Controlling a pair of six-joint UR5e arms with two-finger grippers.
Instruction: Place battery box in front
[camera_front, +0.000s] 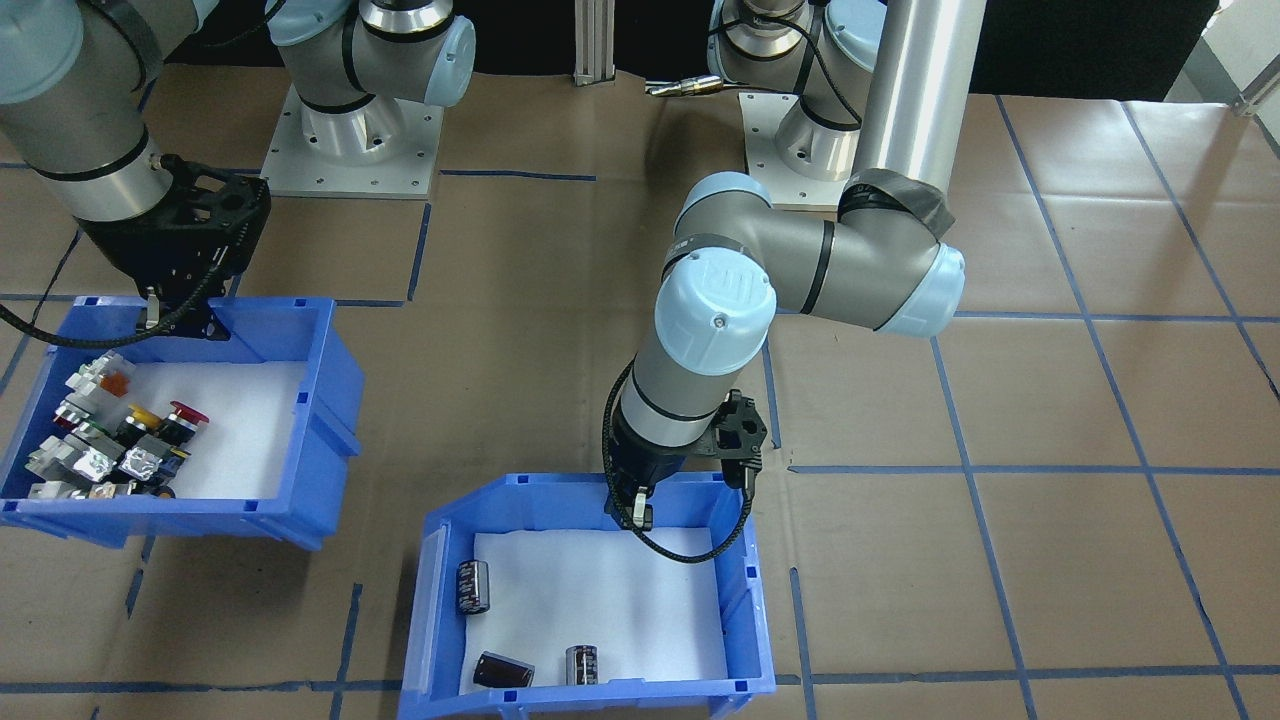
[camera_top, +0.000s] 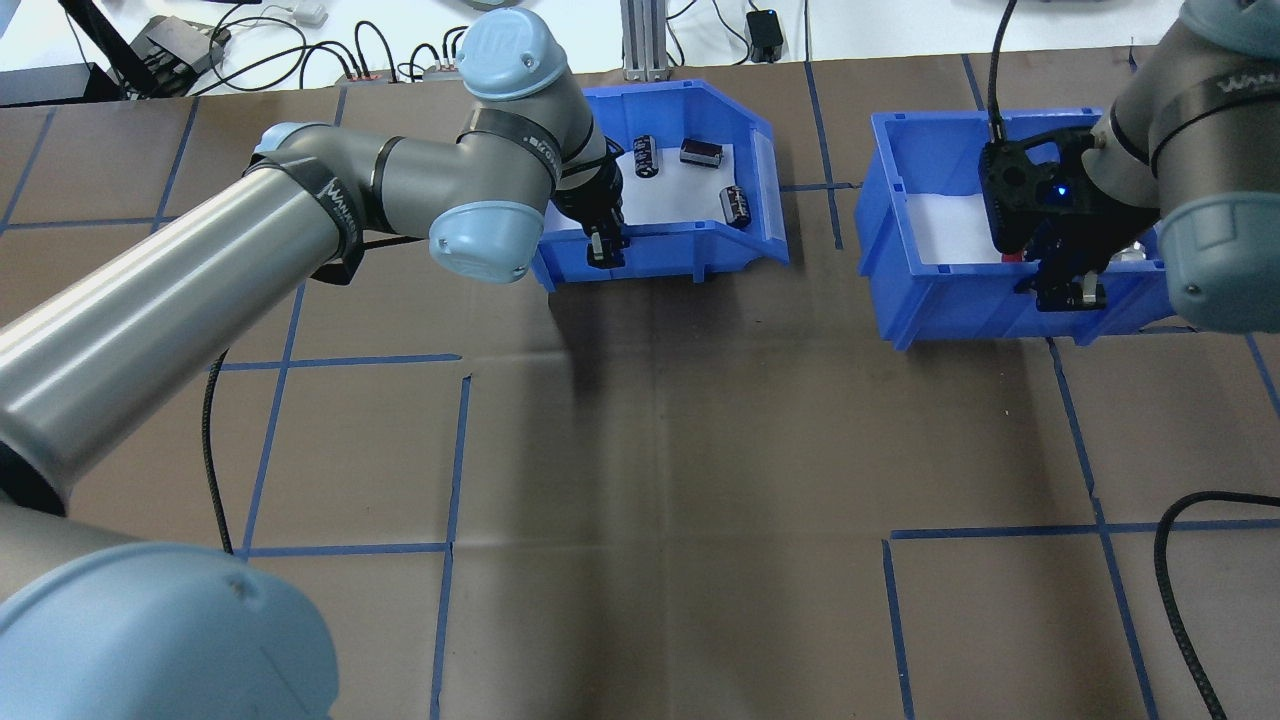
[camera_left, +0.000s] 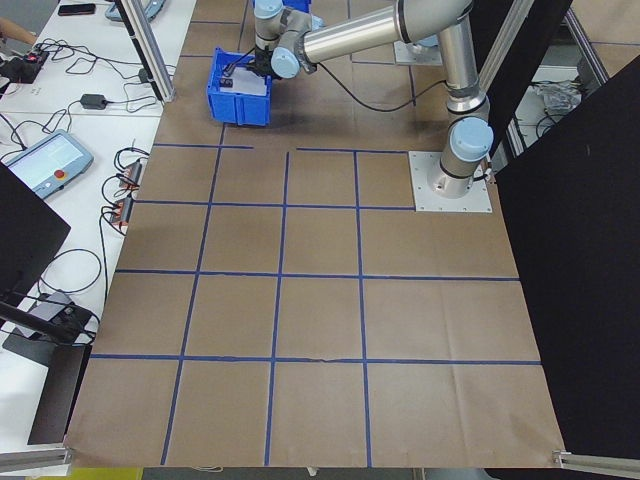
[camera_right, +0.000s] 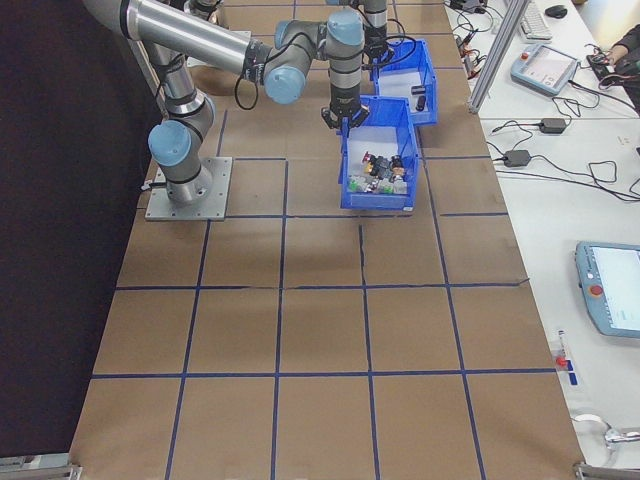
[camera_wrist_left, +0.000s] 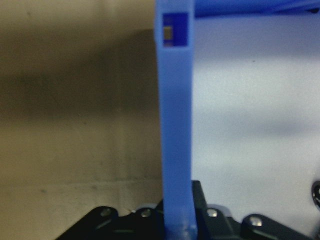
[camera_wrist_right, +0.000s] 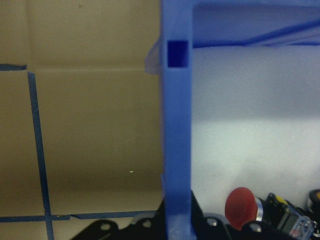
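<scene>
Two blue bins, the switch bin held up above the brown table (camera_front: 1050, 400), seen from the front-facing camera. Battery box (camera_front: 745, 600) at the bottom middle, white liner (camera_front: 600, 600) inside, three dark cells (camera_front: 473, 586) lying apart on it. Left gripper (camera_front: 632, 515) down on the box's robot-side wall, jaws narrow, pinching that wall; black cable (camera_front: 690, 552) looping over the liner beside it. Switch bin (camera_front: 300, 340) well apart from the battery box, towards the robot's right, with the right gripper (camera_front: 160, 315) closed narrow on its robot-side wall.

From overhead: battery box far across the table, partly hidden by the left arm's elbow; switch bin beside it, nearer the robot.

From the left end: battery box small at the far end, forearm to the right of it, claw state impossible to tell.

From the right end: switch bin in front of the battery box, blocking part of it.

Left wrist: blue wall running straight down between the jaws, bare table on one side, liner on the other.

Right wrist: same straddle on the switch bin's wall, red button (camera_wrist_right: 240, 202) close by inside.
</scene>
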